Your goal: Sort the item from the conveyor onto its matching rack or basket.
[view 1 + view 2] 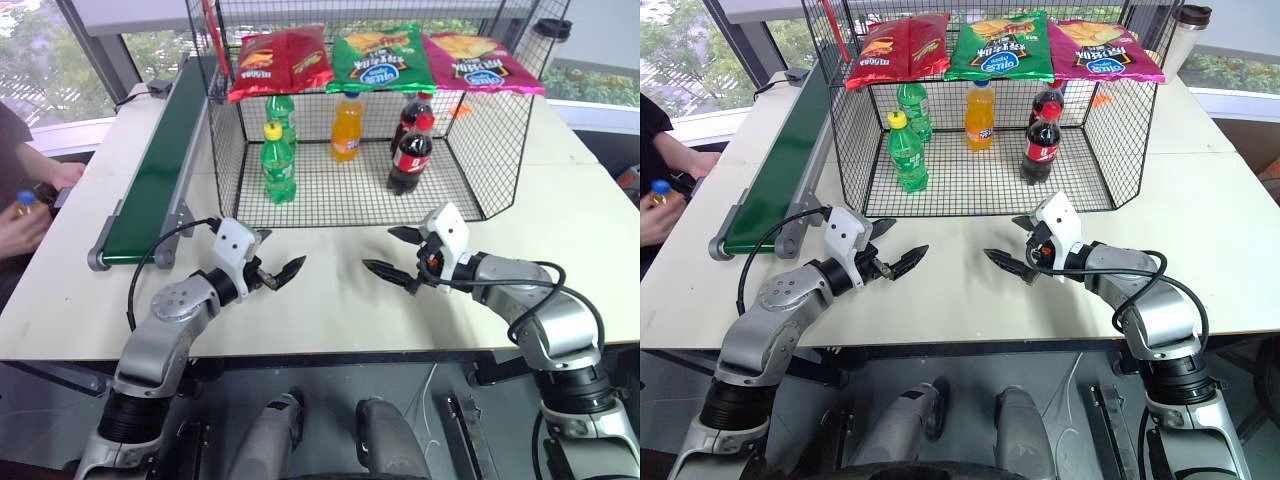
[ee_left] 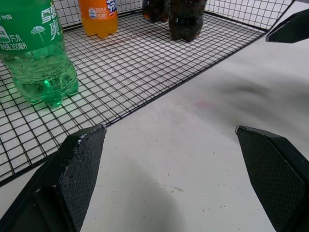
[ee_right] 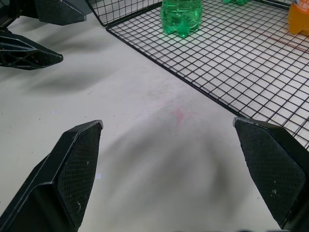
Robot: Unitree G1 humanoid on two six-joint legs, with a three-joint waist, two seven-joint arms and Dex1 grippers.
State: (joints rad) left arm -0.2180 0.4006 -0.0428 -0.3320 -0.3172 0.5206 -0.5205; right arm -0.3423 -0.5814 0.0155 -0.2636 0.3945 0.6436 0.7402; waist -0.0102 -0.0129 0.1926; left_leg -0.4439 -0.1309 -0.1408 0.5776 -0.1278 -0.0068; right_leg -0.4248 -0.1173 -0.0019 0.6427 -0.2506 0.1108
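The soda bottle [image 1: 24, 203] stands upright in a person's hand [image 1: 22, 226], beyond the conveyor [image 1: 160, 165], nearer the left gripper [image 1: 276, 270]; both grippers gape empty.

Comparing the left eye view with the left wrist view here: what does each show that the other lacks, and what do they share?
Left eye view alone: the conveyor, three chip bags atop the wire-mesh cage, a person's hand holding a blue-capped bottle at the table's left edge, and the whole open right gripper.

Left wrist view alone: the textured inner pads of the open left gripper, close up.

Shared: the green bottle, orange soda bottle, cola bottles, cage floor and white table.
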